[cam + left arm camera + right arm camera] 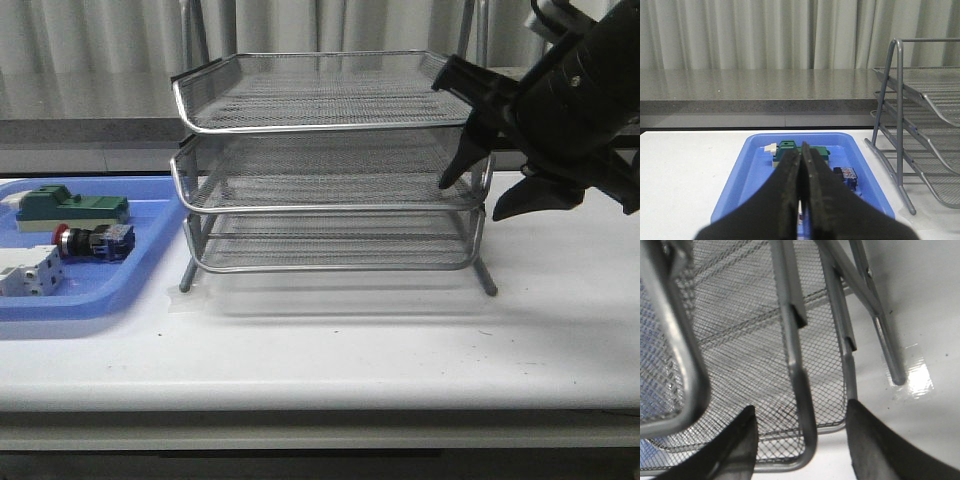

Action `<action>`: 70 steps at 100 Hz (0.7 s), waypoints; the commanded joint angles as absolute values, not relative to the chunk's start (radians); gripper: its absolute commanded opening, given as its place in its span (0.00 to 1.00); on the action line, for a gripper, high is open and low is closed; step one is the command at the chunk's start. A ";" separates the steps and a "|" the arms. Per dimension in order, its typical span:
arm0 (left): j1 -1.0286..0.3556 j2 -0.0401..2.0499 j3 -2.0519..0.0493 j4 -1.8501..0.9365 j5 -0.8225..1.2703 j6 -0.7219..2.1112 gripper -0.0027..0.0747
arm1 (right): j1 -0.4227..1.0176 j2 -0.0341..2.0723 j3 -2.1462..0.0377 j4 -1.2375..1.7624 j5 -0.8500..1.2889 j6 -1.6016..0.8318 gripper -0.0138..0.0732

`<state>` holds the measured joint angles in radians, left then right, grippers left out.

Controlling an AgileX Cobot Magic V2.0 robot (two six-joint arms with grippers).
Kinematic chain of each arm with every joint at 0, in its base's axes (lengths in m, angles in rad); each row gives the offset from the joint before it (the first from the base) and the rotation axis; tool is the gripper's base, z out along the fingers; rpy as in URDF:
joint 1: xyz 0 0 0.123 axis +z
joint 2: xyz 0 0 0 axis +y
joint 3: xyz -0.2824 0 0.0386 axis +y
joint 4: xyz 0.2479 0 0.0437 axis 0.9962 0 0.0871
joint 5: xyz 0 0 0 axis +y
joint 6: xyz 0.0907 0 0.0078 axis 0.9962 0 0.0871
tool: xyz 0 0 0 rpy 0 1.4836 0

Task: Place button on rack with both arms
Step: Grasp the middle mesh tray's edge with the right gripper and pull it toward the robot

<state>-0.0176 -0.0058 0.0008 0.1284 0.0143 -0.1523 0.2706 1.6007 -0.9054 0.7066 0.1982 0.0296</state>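
Note:
The button (90, 240), with red cap, black body and blue rear block, lies on its side in the blue tray (150, 250). Its blue end (847, 176) shows in the left wrist view beside my left gripper (800, 150), which is shut and empty, above the tray's near part. The left gripper is outside the front view. The silver wire-mesh rack (320, 128) stands mid-table. My right gripper (468, 200) is open at the rack's right front corner. In the right wrist view the middle tray's rim (802, 390) runs between that gripper's (800, 415) spread jaws, untouched.
A green-and-beige block (75, 207) lies behind the button and a white terminal block (28, 272) in front of it, all in the blue tray (755, 170). The rack's legs (900, 125) stand close to the tray's right side. A grey ledge and curtain back the table.

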 commanded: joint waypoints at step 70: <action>-0.017 -0.037 0.048 0.127 -0.066 -0.161 0.01 | 0.271 1.569 -0.937 0.719 0.138 0.006 0.29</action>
